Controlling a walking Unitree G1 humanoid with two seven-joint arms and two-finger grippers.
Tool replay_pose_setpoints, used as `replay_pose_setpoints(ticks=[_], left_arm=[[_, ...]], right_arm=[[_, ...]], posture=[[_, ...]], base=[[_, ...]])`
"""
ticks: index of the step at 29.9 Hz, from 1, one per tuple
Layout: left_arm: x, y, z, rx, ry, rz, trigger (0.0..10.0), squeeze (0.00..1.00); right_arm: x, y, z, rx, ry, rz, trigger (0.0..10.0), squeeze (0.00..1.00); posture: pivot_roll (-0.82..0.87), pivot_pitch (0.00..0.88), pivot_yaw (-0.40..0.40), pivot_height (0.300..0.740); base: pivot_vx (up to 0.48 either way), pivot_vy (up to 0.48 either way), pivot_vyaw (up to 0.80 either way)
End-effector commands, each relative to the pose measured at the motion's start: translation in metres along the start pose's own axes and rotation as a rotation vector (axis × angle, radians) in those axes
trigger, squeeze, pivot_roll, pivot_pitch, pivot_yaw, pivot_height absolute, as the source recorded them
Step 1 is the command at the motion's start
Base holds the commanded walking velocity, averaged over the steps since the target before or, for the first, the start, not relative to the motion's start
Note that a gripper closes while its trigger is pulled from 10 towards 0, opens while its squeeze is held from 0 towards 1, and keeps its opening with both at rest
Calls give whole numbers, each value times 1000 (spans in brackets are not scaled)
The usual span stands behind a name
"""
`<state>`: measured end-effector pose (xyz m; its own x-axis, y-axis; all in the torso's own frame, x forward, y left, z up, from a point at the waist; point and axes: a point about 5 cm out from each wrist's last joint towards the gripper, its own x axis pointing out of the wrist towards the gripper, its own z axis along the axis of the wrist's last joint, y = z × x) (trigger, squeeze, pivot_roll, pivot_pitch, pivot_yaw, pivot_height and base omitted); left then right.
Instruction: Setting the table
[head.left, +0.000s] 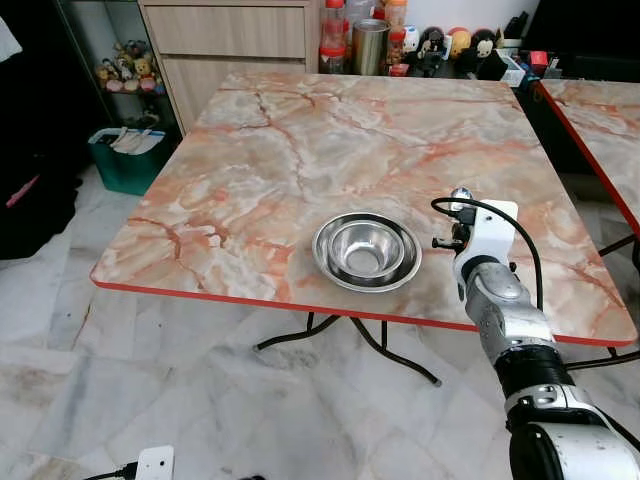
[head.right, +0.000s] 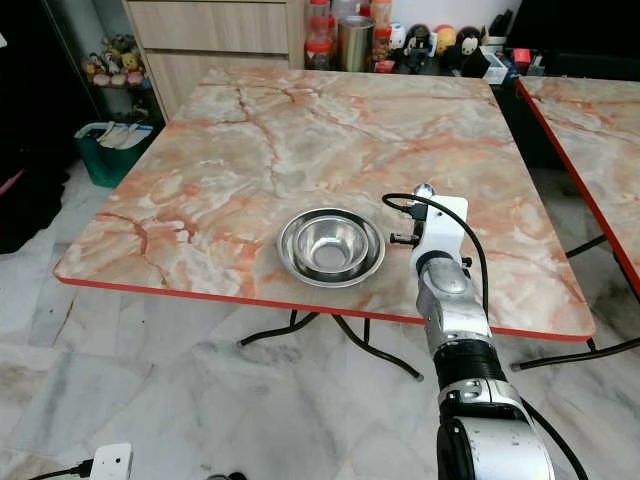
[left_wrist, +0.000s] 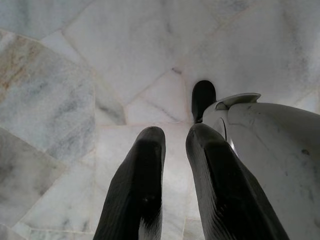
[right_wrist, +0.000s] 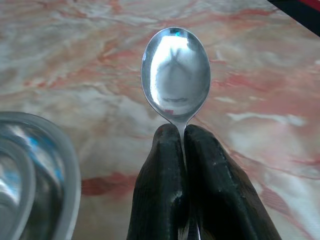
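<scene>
Eye views: marble-patterned table (head.left: 330, 150) with a red edge on a pale stone-tile floor (head.left: 120, 400), steel bowls (head.left: 366, 251) nested near the front edge, right arm reaching over the table just right of them, a drawer cabinet (head.left: 225, 45) and jars (head.left: 372, 40) behind, a green bin (head.left: 125, 160) at left. Left wrist view: left gripper (left_wrist: 172, 145) hangs over floor tiles, fingers a little apart, holding nothing. Right wrist view: right gripper (right_wrist: 181, 137) pinches a spoon (right_wrist: 175, 72) by its neck, above the tabletop, beside the bowls' rim.
</scene>
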<state>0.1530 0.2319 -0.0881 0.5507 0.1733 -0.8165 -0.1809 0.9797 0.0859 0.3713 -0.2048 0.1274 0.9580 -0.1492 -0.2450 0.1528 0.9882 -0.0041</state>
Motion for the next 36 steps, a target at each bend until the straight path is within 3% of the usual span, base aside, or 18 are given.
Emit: replay_pose_setpoints(ticks=[1, 14, 36], left_arm=[[-1, 2, -6, 12, 29, -2, 10000, 0], [-1, 2, -5, 15, 28, 5, 10000, 0], [-1, 3, -4, 44, 27, 7, 10000, 0]], right_arm=[[1, -11, -5, -3, 22, -23, 10000, 0], [4, -11, -13, -18, 43, 47, 10000, 0], [9, -17, -14, -4, 40, 31, 10000, 0]], posture=[[16, 103, 6, 736], [22, 112, 5, 736], [27, 122, 10, 736]], base=[[0, 0, 0], [0, 0, 0], [0, 0, 0]])
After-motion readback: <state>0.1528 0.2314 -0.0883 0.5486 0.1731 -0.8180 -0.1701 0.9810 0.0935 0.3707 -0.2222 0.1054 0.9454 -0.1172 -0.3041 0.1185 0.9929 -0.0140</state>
